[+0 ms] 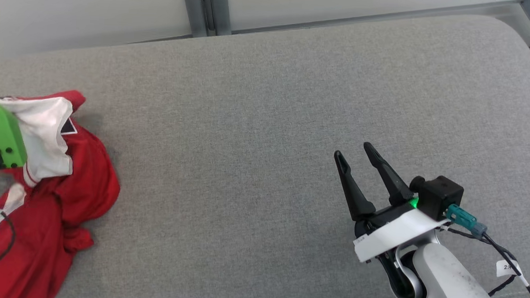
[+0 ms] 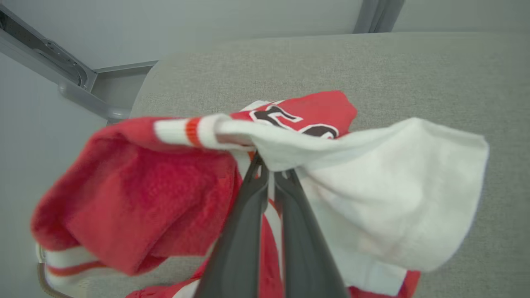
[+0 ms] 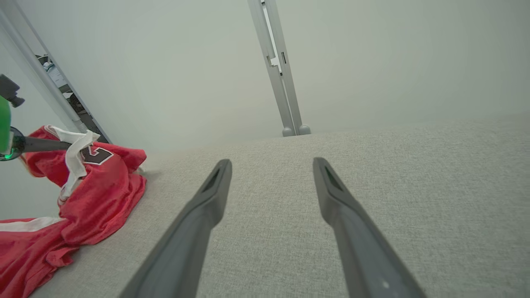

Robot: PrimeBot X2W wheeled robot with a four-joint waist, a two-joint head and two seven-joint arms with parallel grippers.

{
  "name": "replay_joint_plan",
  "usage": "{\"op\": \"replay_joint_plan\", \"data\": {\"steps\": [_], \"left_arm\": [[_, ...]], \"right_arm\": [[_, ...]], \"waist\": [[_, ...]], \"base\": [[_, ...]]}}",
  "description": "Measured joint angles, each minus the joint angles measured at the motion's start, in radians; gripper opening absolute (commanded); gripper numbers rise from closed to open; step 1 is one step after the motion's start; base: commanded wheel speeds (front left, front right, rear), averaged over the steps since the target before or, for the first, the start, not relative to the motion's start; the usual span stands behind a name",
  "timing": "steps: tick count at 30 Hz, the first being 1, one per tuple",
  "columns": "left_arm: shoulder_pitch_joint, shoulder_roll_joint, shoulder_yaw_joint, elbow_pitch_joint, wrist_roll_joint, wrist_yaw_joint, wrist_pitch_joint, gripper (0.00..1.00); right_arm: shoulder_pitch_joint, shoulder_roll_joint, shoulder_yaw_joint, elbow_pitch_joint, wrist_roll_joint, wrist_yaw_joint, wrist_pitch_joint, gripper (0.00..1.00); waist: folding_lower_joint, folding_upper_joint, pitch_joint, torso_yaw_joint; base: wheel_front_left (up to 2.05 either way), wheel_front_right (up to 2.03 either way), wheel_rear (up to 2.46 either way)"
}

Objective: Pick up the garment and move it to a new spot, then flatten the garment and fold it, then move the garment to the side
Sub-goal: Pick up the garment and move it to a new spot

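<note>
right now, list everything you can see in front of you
garment: one, red with white trim and a dark number patch, bunched at the left edge of the surface
surface: one, grey fabric, across the whole work area
metal post: one, grey, behind the far edge
left gripper: one, dark fingers, shut on the garment's white fold
right gripper: one, dark fingers, open, over bare surface at lower right, apart from the garment

Head view looks down on the cushion (image 1: 266, 100). Both wrist views share the shirt (image 2: 136, 194); left seems closest.
</note>
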Motion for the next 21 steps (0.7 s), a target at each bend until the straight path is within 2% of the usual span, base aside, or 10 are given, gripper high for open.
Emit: {"op": "replay_joint_plan", "data": {"steps": [7, 14, 21], "left_arm": [[-0.021, -0.011, -0.099, -0.208, -0.038, -0.008, 0.019, 0.00], [-0.043, -0.045, -0.180, -0.416, -0.075, -0.009, 0.044, 0.00], [-0.063, -0.140, -0.242, -0.527, -0.112, -0.008, 0.030, 0.00]], "right_arm": [[0.023, 0.017, -0.013, 0.006, 0.001, 0.000, 0.000, 1.00], [0.037, 0.027, -0.042, 0.002, -0.001, 0.000, 0.000, 1.00], [0.041, 0.025, -0.066, -0.003, -0.002, 0.000, 0.000, 1.00]], "waist": [[0.0000, 0.0000, -0.071, -0.007], [-0.0001, 0.0000, -0.094, -0.076], [-0.0001, 0.0000, -0.086, -0.158]], "base": [[0.00, 0.00, 0.00], [0.00, 0.00, 0.00], [0.00, 0.00, 0.00]]}}
